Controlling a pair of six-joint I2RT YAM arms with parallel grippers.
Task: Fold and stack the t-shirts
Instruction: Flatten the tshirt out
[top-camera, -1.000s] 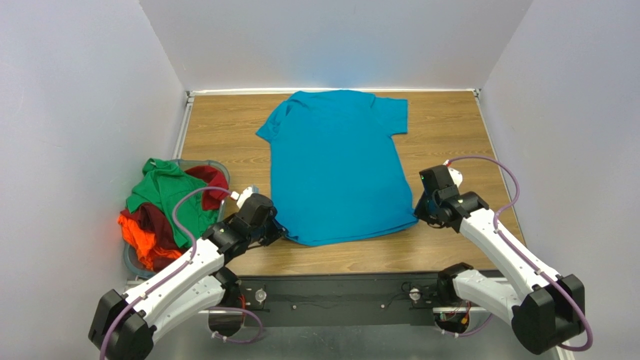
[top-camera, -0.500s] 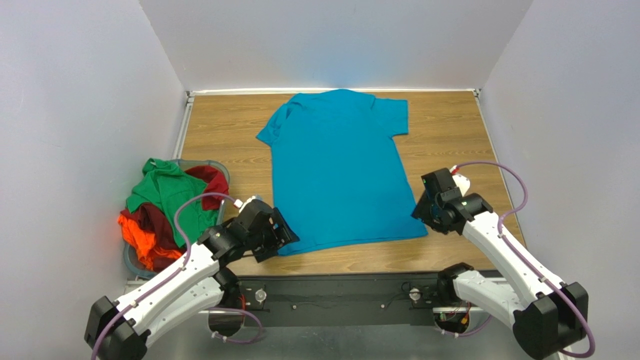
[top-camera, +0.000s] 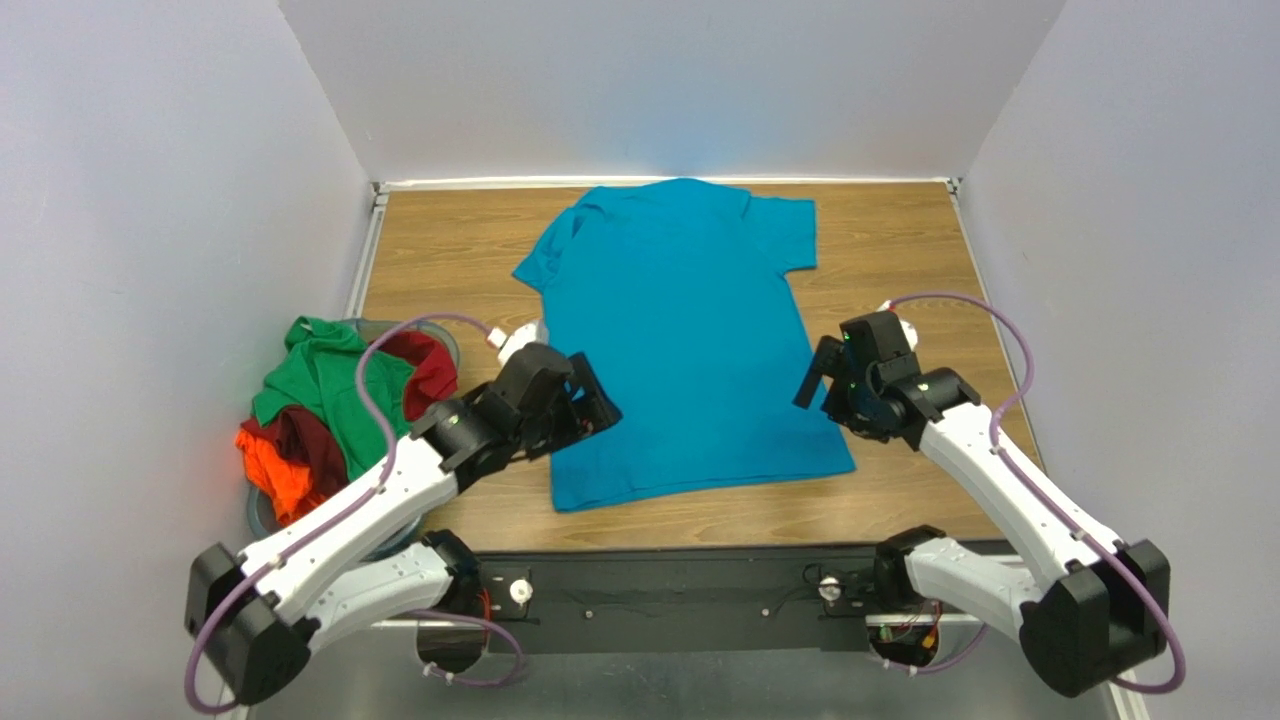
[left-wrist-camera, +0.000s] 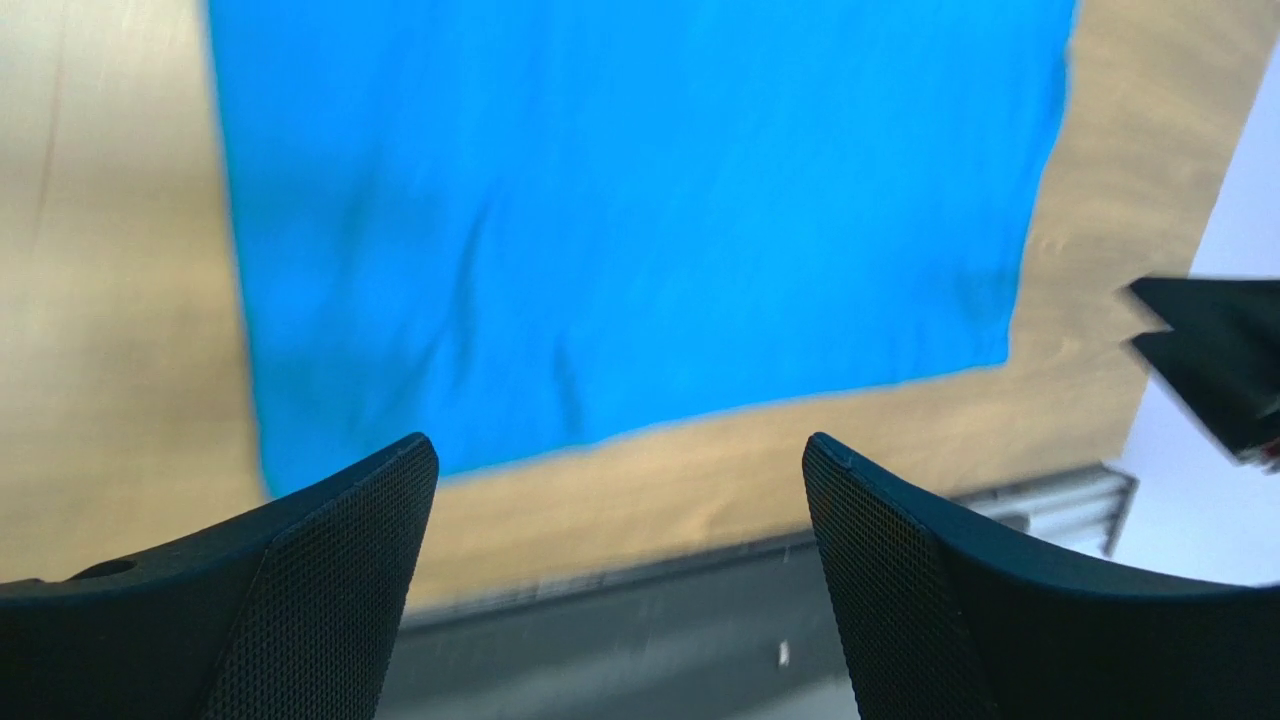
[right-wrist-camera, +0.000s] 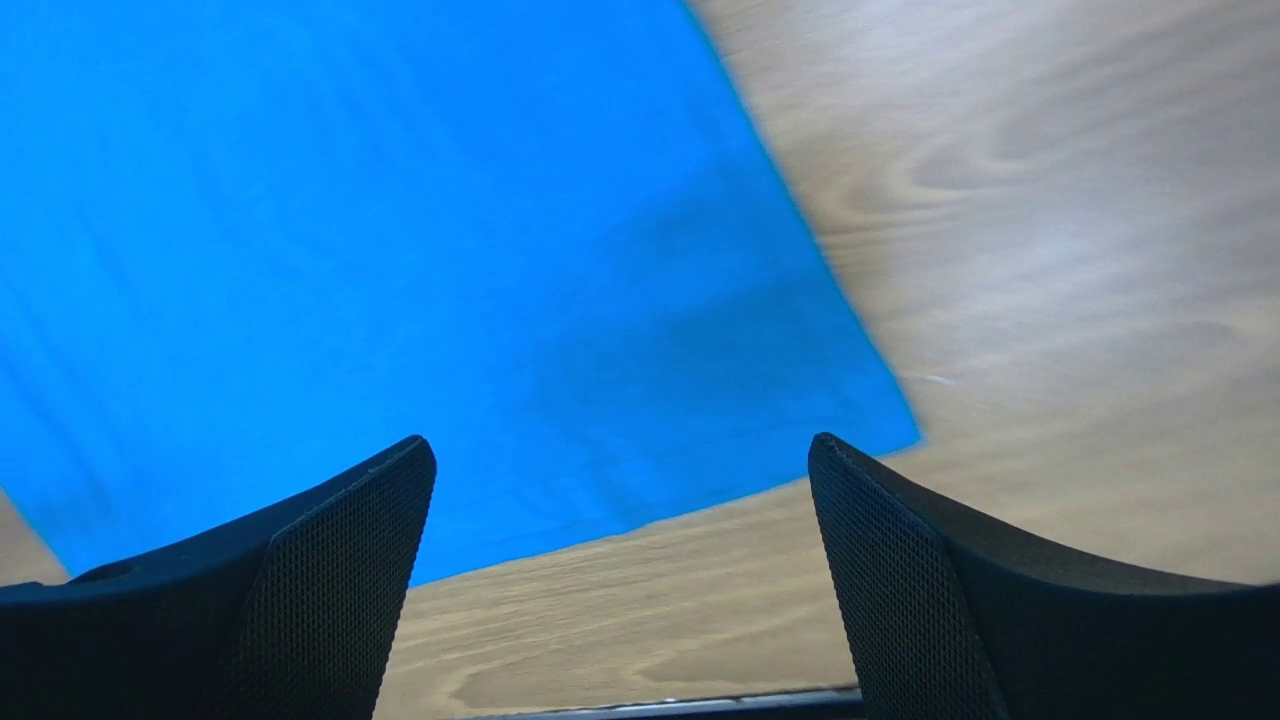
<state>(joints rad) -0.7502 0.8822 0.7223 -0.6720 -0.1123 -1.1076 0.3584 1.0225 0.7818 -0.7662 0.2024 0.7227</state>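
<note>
One shirt of four is laid out. The teal-blue t-shirt (top-camera: 684, 330) lies spread flat on the middle of the surface (top-camera: 443, 255), collar toward 12 o'clock and hem toward 6. It shows no fold yet, and no stack is begun, so by my reckoning you are at the very start.

The green t-shirt (top-camera: 323, 383), dark red t-shirt (top-camera: 431, 368) and orange t-shirt (top-camera: 278, 473) are heaped in the basket (top-camera: 256, 513) at 8 o'clock, all three waiting.

Your left pincer (left-wrist-camera: 619, 450) hangs over the hem's 7 o'clock corner, fingers spread wide, holding nothing. Your right pincer (right-wrist-camera: 621, 450), at the shirt's 4 o'clock edge, gapes as wide and is equally empty.

Little blocks you. The sleeve at 11 o'clock looks bunched and may want smoothing. Your left arm's cable (top-camera: 358, 413) loops across the basket heap and could snag there.
</note>
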